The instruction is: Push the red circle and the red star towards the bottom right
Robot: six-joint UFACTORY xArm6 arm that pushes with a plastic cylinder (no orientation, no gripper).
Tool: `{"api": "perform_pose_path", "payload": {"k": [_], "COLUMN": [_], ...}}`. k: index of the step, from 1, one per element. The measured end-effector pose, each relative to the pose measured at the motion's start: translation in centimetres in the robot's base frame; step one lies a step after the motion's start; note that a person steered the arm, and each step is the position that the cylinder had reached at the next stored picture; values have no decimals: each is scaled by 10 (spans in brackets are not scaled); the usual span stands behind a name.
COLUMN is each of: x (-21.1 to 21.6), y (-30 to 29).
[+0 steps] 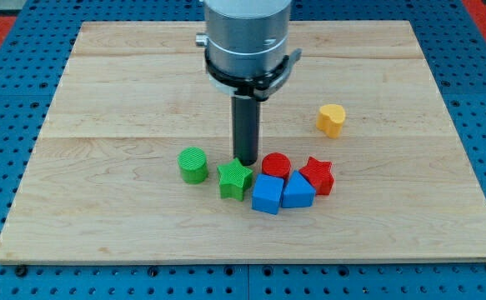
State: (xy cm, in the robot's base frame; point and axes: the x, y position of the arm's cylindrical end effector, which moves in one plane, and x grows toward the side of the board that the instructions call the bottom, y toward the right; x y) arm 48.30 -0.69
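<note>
The red circle (276, 165) lies on the wooden board (126, 83) just below centre. The red star (318, 175) lies right of it, almost touching. My tip (244, 160) stands just left of the red circle and right above the green star (235, 179), close to both. Two blue blocks sit directly below the red ones: a blue cube (267, 194) and a blue triangular block (298, 191), both touching or nearly touching the red blocks.
A green circle (193, 164) lies left of the green star. A yellow heart (331, 119) lies apart at the upper right. The board's bottom edge runs near y 310; blue pegboard surrounds the board.
</note>
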Motion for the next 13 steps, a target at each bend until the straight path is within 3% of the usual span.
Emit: {"api": "perform_pose_path", "payload": {"k": [2, 5, 7, 10, 13], "x": [15, 15, 16, 17, 17], "y": [0, 55, 62, 136, 130]}}
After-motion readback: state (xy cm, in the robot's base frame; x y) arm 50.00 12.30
